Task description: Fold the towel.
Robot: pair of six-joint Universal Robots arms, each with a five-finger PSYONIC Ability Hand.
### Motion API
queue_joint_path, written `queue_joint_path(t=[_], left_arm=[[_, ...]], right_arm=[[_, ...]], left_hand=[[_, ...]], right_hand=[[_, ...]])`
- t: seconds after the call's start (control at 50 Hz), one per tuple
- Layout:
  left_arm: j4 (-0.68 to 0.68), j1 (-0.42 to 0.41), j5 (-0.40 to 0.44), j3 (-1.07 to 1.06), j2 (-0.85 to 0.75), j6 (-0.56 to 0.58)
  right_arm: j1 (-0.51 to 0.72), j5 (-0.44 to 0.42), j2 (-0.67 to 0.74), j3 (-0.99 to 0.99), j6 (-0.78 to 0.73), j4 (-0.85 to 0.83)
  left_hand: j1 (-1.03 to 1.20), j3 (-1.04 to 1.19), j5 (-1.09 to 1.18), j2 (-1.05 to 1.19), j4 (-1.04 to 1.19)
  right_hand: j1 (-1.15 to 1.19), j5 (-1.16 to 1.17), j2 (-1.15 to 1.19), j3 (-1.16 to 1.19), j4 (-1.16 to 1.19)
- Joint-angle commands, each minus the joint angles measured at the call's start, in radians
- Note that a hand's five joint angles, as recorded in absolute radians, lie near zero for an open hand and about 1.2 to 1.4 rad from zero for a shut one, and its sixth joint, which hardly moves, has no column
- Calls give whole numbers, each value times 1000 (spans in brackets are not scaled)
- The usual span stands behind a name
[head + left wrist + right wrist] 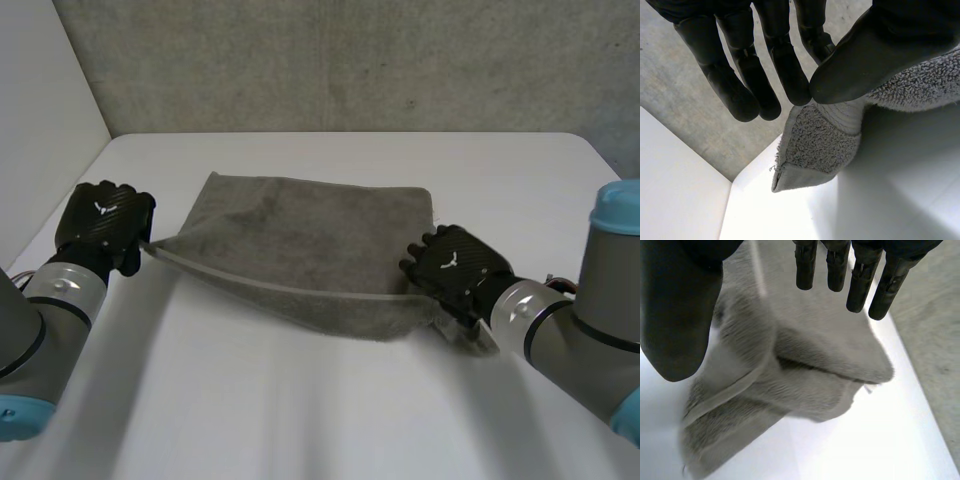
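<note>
The towel lay in the middle of the surface. The left robot hand pinched a near corner for the first fold, and the right robot hand was open above the towel. Next, both corners should go to the far edge.

In the head view we cannot see the towel corners under the left hand at mid-left and the right hand at mid-right, and the side frame edges cut off both arms.
</note>
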Motion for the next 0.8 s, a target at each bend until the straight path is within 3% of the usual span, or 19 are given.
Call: queue_joint_path(t=[0.02, 0.3, 0.68, 0.76, 0.8], left_arm=[[4, 0, 2, -39, 53, -2], [1, 43, -2, -48, 60, -7], [3, 52, -2, -45, 77, -10], [3, 52, -2, -45, 80, -10], [3, 52, -2, -45, 80, -10]], right_arm=[[-43, -54, -133, 61, 236, -5], [-192, -65, -158, 175, 572, -54], [-178, -86, 71, 158, 688, -97], [-169, -81, 100, 130, 690, -106], [-154, -72, 105, 117, 691, -115]], left_hand=[[-116, -154, -323, -125, -132], [-116, -154, -323, -125, -132], [-116, -154, -323, -125, -132], [-116, -154, -323, -125, -132], [-116, -154, -323, -125, -132]], right_hand=[[-48, -37, -66, -61, -73], [84, 95, 66, 71, 59], [296, 307, 277, 283, 271], [509, 520, 491, 496, 484], [866, 877, 848, 853, 841]])
